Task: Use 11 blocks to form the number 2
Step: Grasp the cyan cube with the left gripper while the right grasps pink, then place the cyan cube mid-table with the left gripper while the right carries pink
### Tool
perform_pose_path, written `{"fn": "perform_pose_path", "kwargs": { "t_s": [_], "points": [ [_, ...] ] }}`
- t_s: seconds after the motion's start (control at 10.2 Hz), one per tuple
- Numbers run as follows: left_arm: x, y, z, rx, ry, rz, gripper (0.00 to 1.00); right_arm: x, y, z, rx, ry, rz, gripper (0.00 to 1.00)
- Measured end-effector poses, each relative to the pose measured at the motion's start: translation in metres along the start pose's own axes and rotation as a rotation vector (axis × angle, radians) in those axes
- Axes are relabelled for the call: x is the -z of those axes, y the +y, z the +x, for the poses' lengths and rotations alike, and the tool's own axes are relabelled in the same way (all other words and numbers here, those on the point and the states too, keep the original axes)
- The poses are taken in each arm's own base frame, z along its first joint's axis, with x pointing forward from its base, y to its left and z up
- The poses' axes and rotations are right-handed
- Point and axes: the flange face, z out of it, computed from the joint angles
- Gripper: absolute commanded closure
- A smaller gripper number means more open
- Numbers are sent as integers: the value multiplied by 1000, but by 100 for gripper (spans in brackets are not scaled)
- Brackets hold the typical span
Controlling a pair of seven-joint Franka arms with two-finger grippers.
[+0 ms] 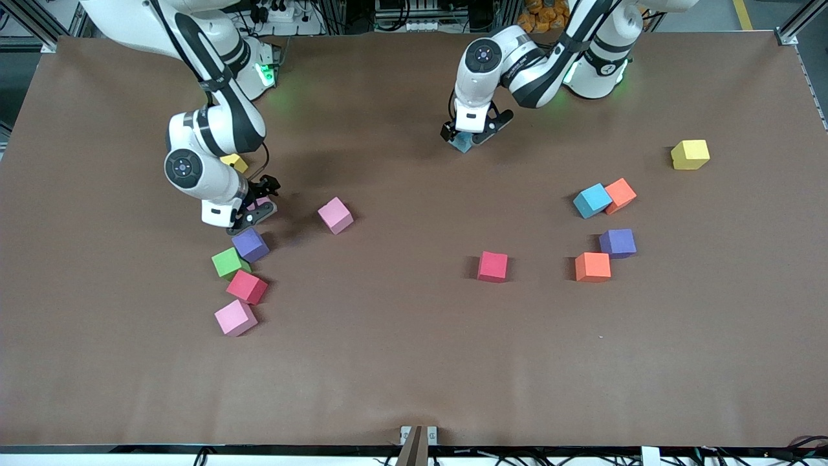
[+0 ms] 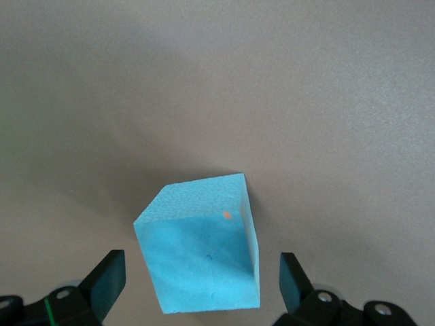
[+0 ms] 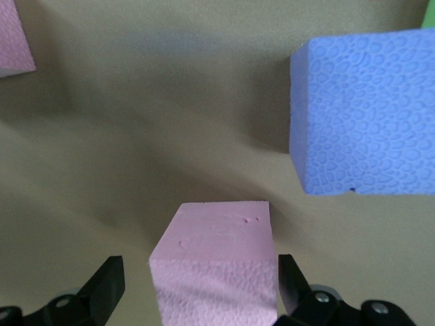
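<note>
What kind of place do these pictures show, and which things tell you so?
Probably a robotics lab or test bench. Two white arms are mounted at one edge of a table under a plain brown cover, aluminium frame posts stand at its corners, and foam cubes lie scattered about, such as the yellow cube.

Left pincer (image 1: 467, 137) and right pincer (image 1: 253, 213) (both low) gape wide.

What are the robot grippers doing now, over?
Left gripper open, straddling a blue block. Right gripper open, straddling a pink block; purple block close beside. No number 2 formed yet; blocks scattered on the table.
</note>
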Motion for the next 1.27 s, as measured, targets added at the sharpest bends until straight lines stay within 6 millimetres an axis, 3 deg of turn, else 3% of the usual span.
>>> {"fn": "perform_pose_path", "kwargs": {
  "t_s": [0.1,0.2,0.39,0.49,0.59,0.88,1.08,1.27],
  "points": [
    [-3,0,0,3,-6,-2,0,-7,-1,-3,2,0,-1,1],
    [-7,0,0,5,-12,3,3,-13,-1,-5,2,-7,2,16],
    [-14,-1,1,9,-22,16,30,-15,-1,-5,2,-8,3,56],
    [-15,-2,1,10,-25,17,48,-15,0,-5,3,-8,3,71],
    [-16,-2,1,10,-26,19,62,-14,0,-4,3,-6,2,80],
    [-12,2,-2,-50,-14,3,67,-9,-6,2,52,4,-5,91],
    [-3,13,-9,-118,6,-27,66,1,-25,16,146,22,-21,91],
    [11,29,-35,-232,8,-67,65,12,-42,24,197,40,-35,91]
  ]
}}
